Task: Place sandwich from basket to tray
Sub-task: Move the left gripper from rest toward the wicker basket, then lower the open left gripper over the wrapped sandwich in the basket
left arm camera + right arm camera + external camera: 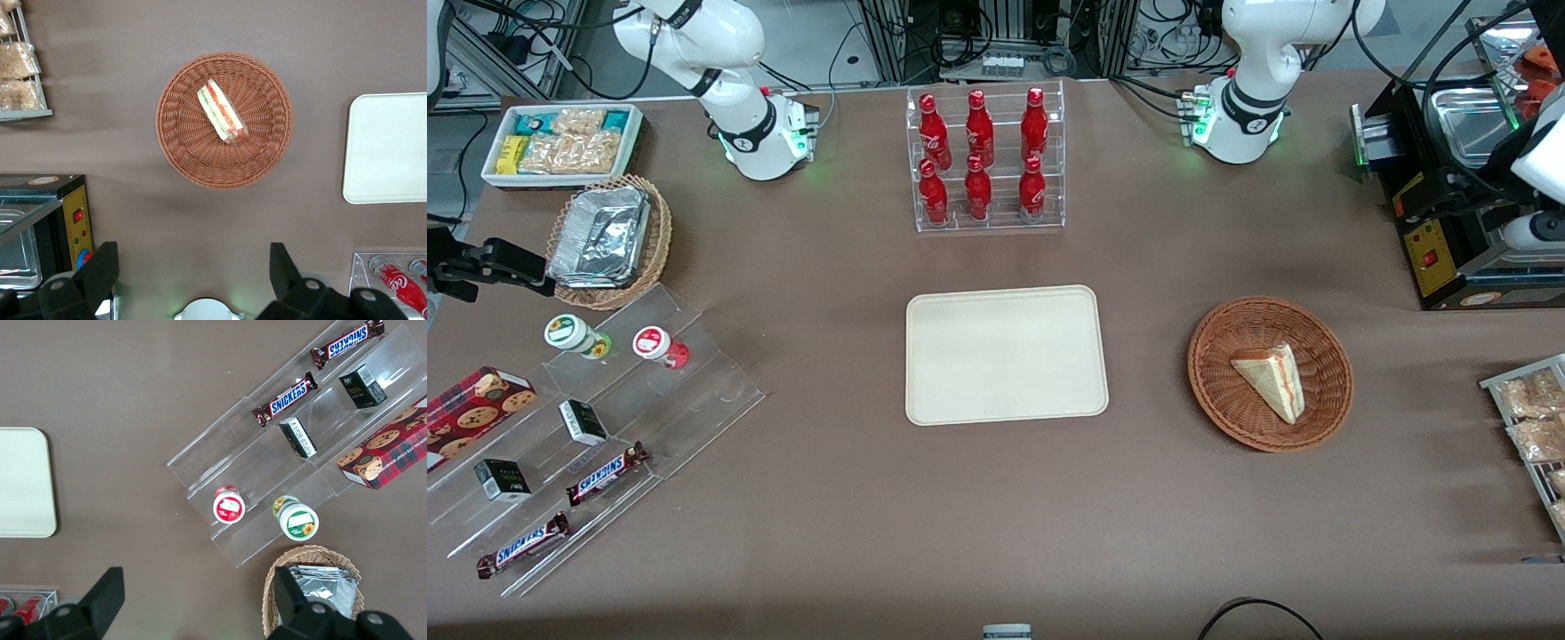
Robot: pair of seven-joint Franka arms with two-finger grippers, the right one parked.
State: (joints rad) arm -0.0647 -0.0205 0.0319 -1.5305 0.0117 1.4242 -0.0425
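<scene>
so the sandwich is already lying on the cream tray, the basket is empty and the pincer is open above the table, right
Not quite: the sandwich lies in the reddish-brown wicker basket, and the cream tray is bare, as the front view shows. The rest holds: the left wrist view shows the pincer open above the table.

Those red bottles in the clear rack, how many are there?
6 red bottles stand in the clear rack: three on the upper step, three on the lower, farther from the front camera than the tray. The open gripper hovers high above the table.
</scene>
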